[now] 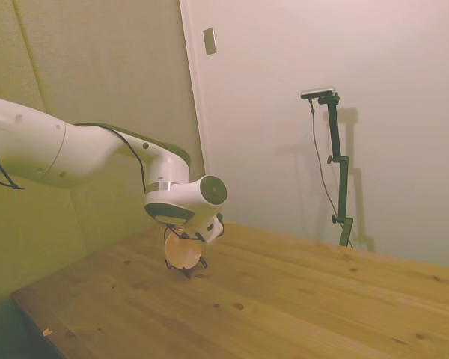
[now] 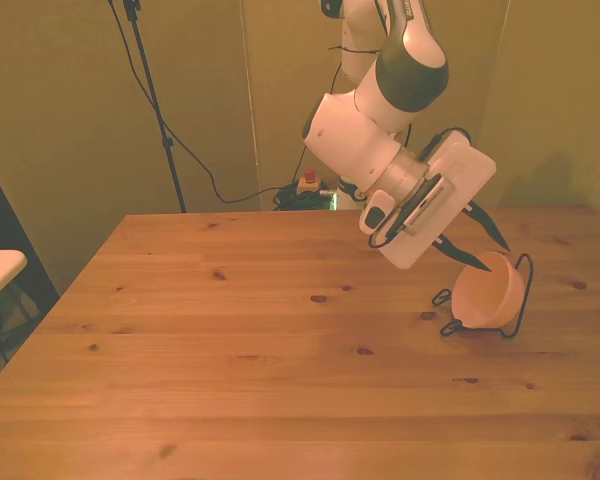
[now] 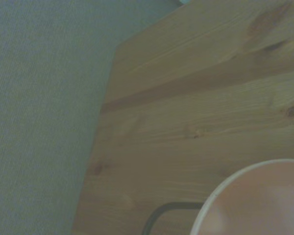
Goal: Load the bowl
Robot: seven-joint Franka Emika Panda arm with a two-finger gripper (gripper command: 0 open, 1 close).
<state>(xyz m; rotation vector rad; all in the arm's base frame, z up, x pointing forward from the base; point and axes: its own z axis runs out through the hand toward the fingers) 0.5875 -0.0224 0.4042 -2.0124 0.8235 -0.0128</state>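
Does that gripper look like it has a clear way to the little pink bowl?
Probably yes. The gripper hangs just above the bowl, which leans on edge in the wire rack, and nothing sits between them.

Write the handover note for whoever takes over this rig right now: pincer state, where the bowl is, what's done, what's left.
Pincer: open, fingers spread just above the bowl's rim, holding nothing.
Bowl: pale pink, tilted on its side, leaning in the black wire rack near the front view's right edge of the table.
Done: bowl appears loaded and resting in the rack on its own.
Left: probably only retract the arm clear; check that the bowl sits steady.
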